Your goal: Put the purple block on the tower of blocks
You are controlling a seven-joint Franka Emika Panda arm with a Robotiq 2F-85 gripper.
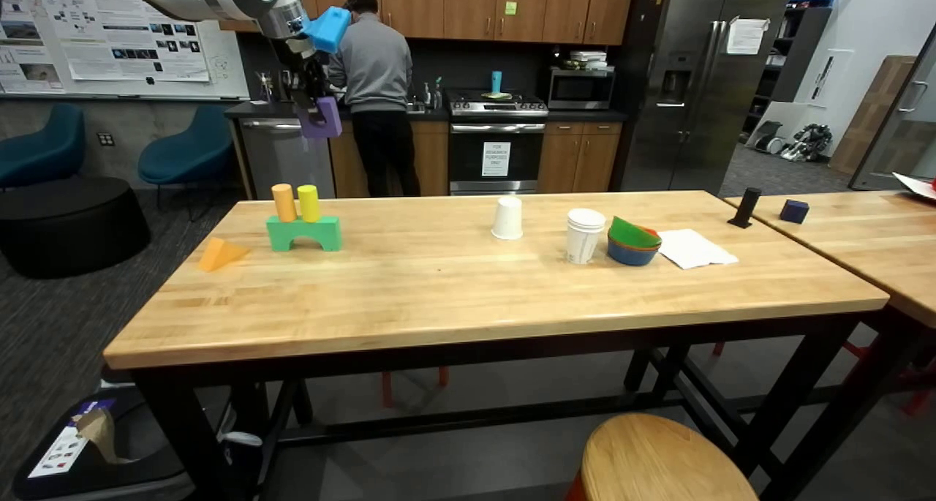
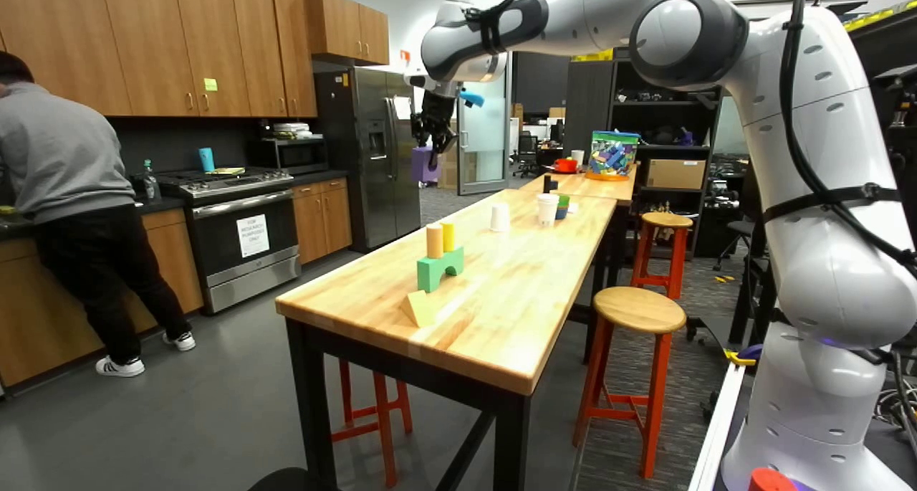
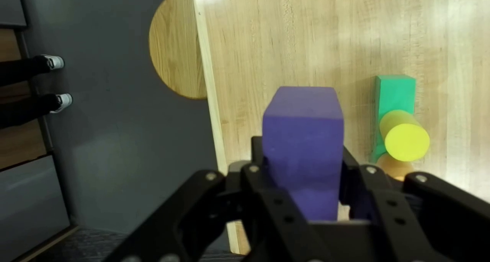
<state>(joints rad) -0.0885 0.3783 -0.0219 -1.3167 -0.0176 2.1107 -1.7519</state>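
My gripper [image 1: 310, 99] is shut on the purple block [image 1: 322, 119] and holds it in the air, well above the table. In the wrist view the purple block [image 3: 304, 147] sits between both fingers. The tower stands on the table: a green arch base [image 1: 322, 230] with an orange cylinder [image 1: 284, 202] and a yellow cylinder [image 1: 308, 203] upright side by side on top. In the wrist view the green base [image 3: 396, 95] and yellow cylinder [image 3: 406, 141] are right of the held block; the orange cylinder [image 3: 394, 168] is partly hidden by a finger.
An orange wedge block [image 1: 221, 254] lies near the tower. An upside-down white cup [image 1: 507, 218], stacked white cups [image 1: 583, 238], small bowls [image 1: 633, 245] and a napkin [image 1: 696, 249] stand farther along the table. A person [image 1: 376, 84] stands at the counter. The table edge [image 3: 212, 101] is left of the block.
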